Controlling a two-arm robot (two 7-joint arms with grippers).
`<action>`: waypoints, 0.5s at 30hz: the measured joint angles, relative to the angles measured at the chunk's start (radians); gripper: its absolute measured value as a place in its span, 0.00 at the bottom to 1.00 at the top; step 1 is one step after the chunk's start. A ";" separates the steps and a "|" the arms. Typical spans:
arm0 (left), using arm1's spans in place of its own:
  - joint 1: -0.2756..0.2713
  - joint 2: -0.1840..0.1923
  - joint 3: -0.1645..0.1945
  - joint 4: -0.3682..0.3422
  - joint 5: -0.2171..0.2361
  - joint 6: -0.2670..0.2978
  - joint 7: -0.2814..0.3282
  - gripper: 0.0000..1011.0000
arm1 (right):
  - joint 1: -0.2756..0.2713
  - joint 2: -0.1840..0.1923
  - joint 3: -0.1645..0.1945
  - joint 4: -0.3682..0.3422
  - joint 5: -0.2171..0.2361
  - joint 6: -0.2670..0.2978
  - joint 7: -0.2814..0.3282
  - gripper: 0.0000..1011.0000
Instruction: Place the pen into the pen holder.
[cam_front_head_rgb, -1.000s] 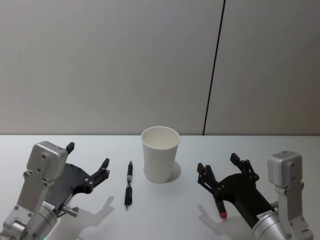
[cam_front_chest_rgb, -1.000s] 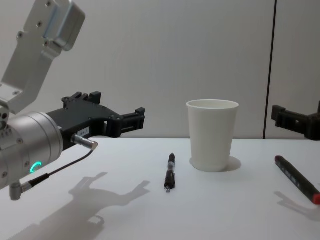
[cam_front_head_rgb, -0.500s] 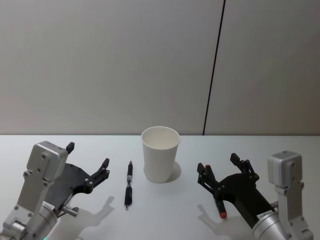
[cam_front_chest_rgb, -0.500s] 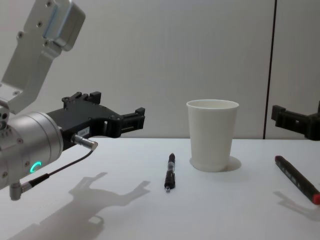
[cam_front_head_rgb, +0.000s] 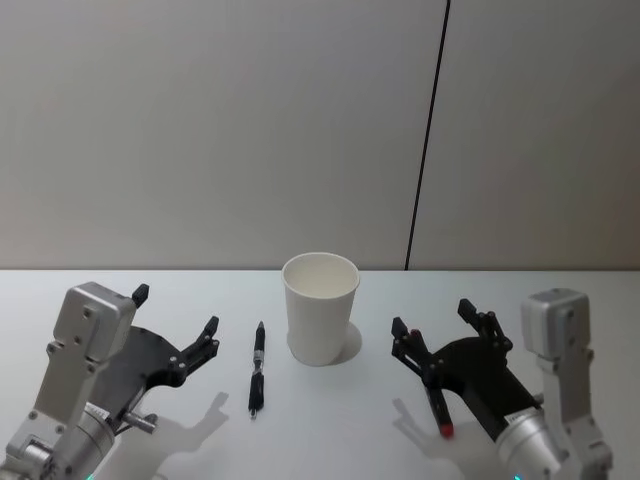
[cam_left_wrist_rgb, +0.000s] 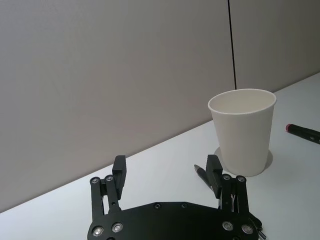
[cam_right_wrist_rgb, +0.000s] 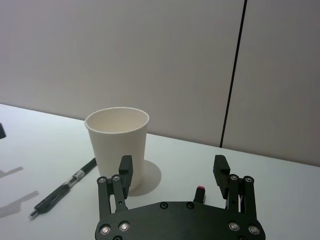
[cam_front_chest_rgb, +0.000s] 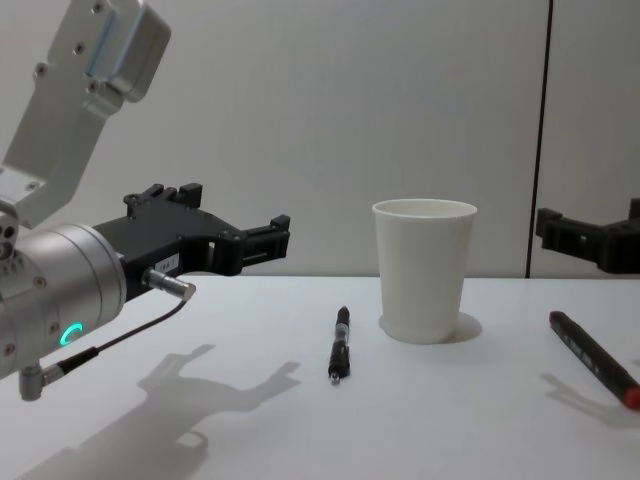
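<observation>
Approach step, no pen held; left gripper (cam_front_head_rgb: 177, 310) spread, left of black pen (cam_front_head_rgb: 257, 370); right gripper (cam_front_head_rgb: 432, 318) spread over red-tipped pen (cam_front_chest_rgb: 592, 357) — next you descend, pinch, carry to pen holder (cam_front_head_rgb: 320, 312).

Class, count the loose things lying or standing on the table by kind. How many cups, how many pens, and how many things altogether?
Cups: 1, the white paper cup, standing upright.
Pens: 2, a black pen lying on the cup's left and a red-tipped pen lying on its right.
Total: 3
</observation>
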 joint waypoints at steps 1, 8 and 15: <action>0.000 0.000 0.000 0.000 0.000 0.000 0.000 0.99 | 0.005 -0.003 -0.001 0.003 -0.002 0.007 -0.004 0.99; 0.000 0.000 0.000 0.000 0.000 0.000 0.000 0.99 | 0.063 -0.034 -0.010 0.026 -0.025 0.102 -0.045 0.99; 0.000 0.000 0.000 0.000 0.000 0.000 0.000 0.99 | 0.134 -0.077 -0.014 0.047 -0.042 0.257 -0.101 0.99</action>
